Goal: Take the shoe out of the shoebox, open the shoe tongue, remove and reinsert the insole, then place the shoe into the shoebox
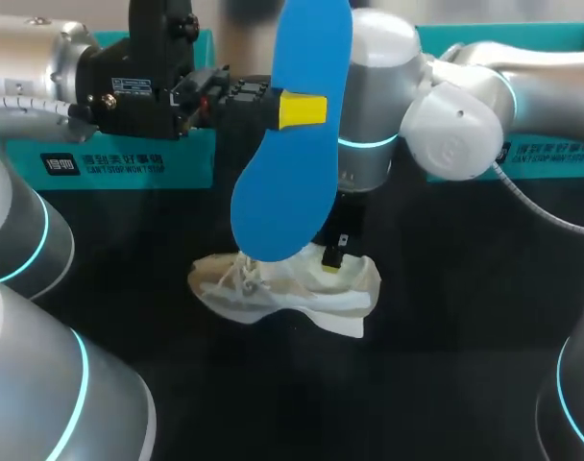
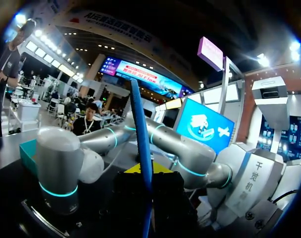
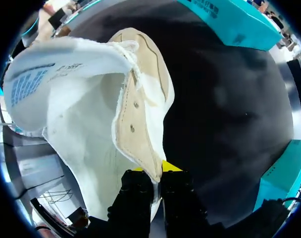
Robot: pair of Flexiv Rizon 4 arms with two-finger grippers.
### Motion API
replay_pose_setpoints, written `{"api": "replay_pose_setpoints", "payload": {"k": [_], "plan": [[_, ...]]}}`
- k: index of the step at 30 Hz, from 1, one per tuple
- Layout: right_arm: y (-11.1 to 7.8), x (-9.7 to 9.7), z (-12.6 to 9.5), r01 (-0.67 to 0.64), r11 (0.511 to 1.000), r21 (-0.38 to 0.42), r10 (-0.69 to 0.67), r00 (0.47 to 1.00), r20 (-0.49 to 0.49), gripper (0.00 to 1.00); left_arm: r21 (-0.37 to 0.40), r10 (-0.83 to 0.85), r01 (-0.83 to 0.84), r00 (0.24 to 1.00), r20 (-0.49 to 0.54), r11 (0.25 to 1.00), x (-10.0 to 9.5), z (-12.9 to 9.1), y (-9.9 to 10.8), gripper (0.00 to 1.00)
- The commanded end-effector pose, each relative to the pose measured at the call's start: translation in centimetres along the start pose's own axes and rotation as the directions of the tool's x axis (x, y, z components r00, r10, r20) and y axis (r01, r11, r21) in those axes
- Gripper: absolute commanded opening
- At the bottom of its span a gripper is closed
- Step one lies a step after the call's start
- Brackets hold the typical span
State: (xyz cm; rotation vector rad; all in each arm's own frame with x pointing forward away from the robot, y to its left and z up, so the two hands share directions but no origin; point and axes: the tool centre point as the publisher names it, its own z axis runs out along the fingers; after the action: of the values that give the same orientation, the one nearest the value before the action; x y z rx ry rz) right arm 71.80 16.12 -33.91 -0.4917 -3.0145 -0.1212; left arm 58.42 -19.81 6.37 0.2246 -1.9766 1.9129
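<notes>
Looming closest at seven o'clock, my left arm [image 1: 42,384] is standing before the teal shoebox [image 1: 129,158] at eleven o'clock. Its left gripper [image 1: 294,110] is clamping the blue insole [image 1: 292,58] upright over the white sneaker [image 1: 273,288] at table centre. Right gripper [image 3: 158,173] is pinching the sneaker's collar. Reinsertion seems in hand: next, lowering the insole's toe into the shoe mouth, which the right wrist view is showing.

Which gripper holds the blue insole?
The left gripper: it clamps the insole upright above the shoe. The right gripper is shut on the shoe's rim instead.
</notes>
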Motion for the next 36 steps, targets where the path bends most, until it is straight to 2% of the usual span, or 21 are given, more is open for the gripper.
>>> {"api": "replay_pose_setpoints", "payload": {"k": [1, 8, 13, 18, 29, 36], "plan": [[-0.8, 0.8, -1.2, -0.075, 0.997, -0.023, 0.076, 0.997, 0.021, 0.00, 0.001, 0.000, 0.000, 1.000, 0.002, 1.000, 0.1, 0.1, 0.1, 0.00], [-0.1, 1.5, -1.7, -0.295, 0.953, -0.068, 0.297, 0.954, 0.037, 0.00, 0.001, 0.000, 0.000, 1.000, 0.002, 1.000, 0.1, 0.1, 0.1, 0.00], [0.9, 1.8, -1.6, -0.444, 0.889, -0.111, 0.452, 0.890, 0.055, 0.00, 0.001, 0.000, 0.000, 1.000, 0.002, 1.000, 0.1, 0.1, 0.1, 0.00], [2.3, 2.6, -1.6, -0.574, 0.803, -0.162, 0.590, 0.804, 0.076, 0.00, 0.001, 0.000, 0.000, 1.000, 0.002, 1.000, 0.1, 0.1, 0.1, 0.00], [4.0, 4.4, -1.5, -0.732, 0.646, -0.217, 0.759, 0.646, 0.084, 0.00, 0.001, 0.000, 0.000, 1.000, 0.002, 1.000, 0.1, 0.1, 0.1, 0.00], [3.4, 5.9, -1.3, -0.795, 0.555, -0.245, 0.829, 0.554, 0.080, 0.00, 0.001, 0.000, 0.000, 1.000, 0.002, 1.000, 0.1, 0.1, 0.1, 0.00]]}}
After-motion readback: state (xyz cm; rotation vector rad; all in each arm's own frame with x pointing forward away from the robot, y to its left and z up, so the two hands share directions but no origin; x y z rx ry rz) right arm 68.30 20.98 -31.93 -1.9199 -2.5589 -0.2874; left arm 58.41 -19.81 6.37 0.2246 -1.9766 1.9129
